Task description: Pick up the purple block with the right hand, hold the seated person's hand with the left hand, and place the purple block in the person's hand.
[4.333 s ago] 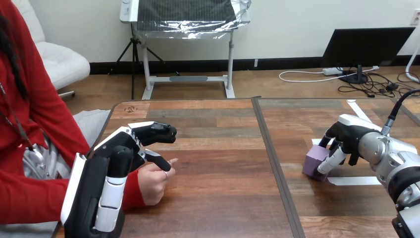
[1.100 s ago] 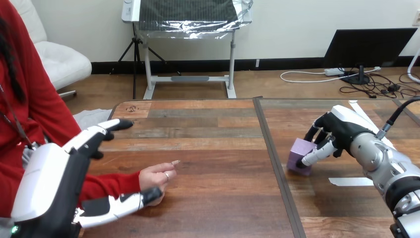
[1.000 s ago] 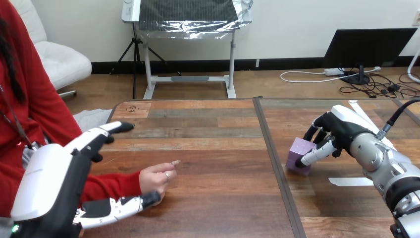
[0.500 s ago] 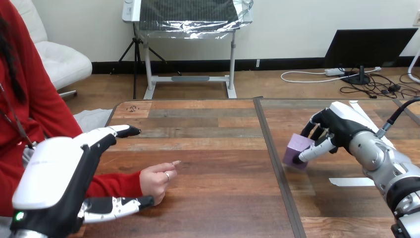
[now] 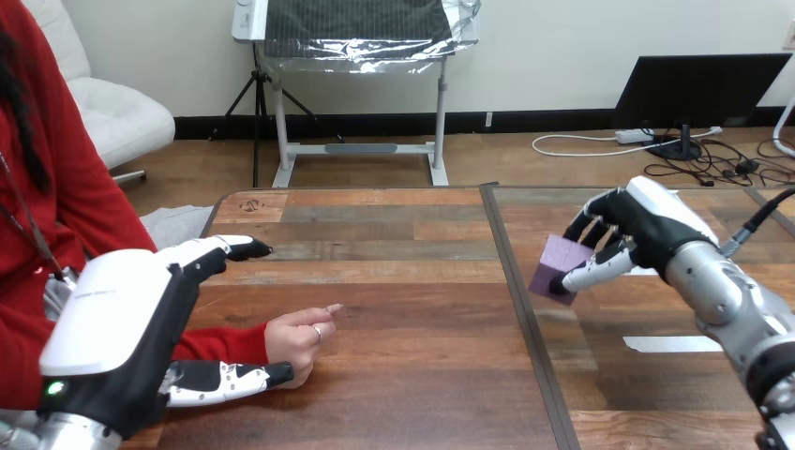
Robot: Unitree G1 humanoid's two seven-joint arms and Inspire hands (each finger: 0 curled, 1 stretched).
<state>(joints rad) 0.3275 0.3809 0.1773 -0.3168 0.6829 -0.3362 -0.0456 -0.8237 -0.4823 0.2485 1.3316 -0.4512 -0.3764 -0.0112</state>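
The wooden table (image 5: 412, 281) is stretching across the view. Over its right half, the right hand (image 5: 647, 225) is gripping the purple block (image 5: 555, 267), with its fingers (image 5: 586, 217) and thumb (image 5: 591, 273) curling around it and holding it clear of the boards. At the left, the left hand (image 5: 122, 319) is spreading wide, its fingers (image 5: 220, 251) pointing straight. Its thumb (image 5: 220, 380) is lying low, just beside the person's hand (image 5: 295, 337), which is resting loosely curled on the wood.

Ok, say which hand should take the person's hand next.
Left: the left hand is open beside the person's hand, while the right hand, far off, is shut on the purple block.
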